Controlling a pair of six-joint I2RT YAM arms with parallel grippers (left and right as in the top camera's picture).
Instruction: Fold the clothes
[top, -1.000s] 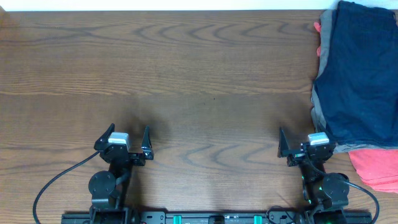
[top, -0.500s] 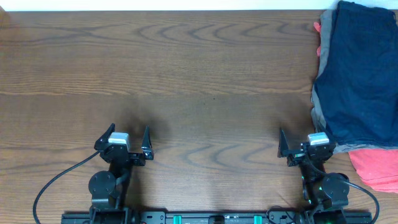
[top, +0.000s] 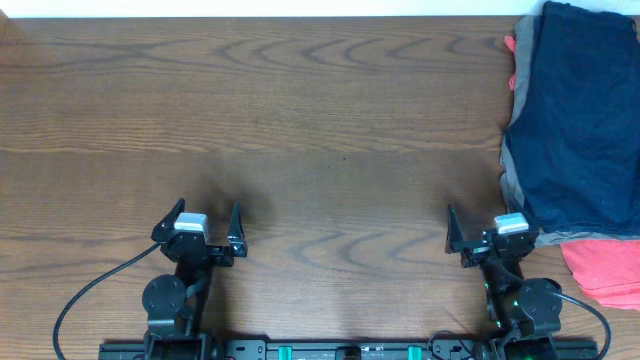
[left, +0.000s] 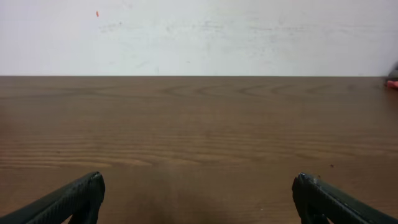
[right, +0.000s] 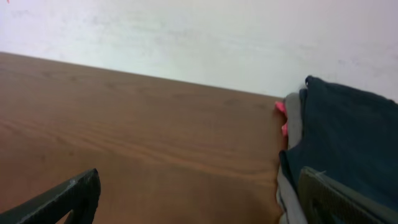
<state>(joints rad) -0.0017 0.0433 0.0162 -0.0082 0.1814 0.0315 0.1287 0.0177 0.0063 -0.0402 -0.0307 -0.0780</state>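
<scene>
Even, soft light — wrist views blurry

We look straight down on the table (top: 320, 120) from overhead, while both wrist cameras sit low over it facing the far wall (left: 199, 37), the right one sharing the clothes (right: 348, 137) with the overhead view.

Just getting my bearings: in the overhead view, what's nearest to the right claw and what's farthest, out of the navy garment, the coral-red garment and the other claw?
1. navy garment, close beside the right gripper, on its right.
2. coral-red garment, farther right, at the near edge.
3. left gripper, far across on the left.
</scene>
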